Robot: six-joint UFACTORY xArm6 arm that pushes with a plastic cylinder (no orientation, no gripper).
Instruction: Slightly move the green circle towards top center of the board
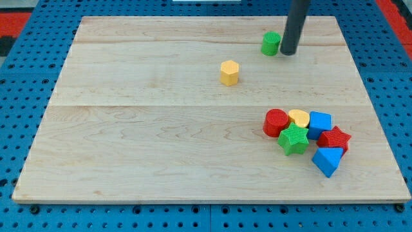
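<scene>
The green circle (270,44), a short green cylinder, stands near the view's top, right of centre, on the wooden board (161,142). My tip (288,52) is the lower end of the dark rod coming down from the view's top edge. It sits right beside the green circle on its right side, touching it or nearly so.
A yellow hexagon block (229,72) stands below and left of the green circle. At the lower right is a cluster: red cylinder (276,122), yellow block (299,118), blue cube (319,122), green star (293,139), red star (335,138), blue triangle (327,160).
</scene>
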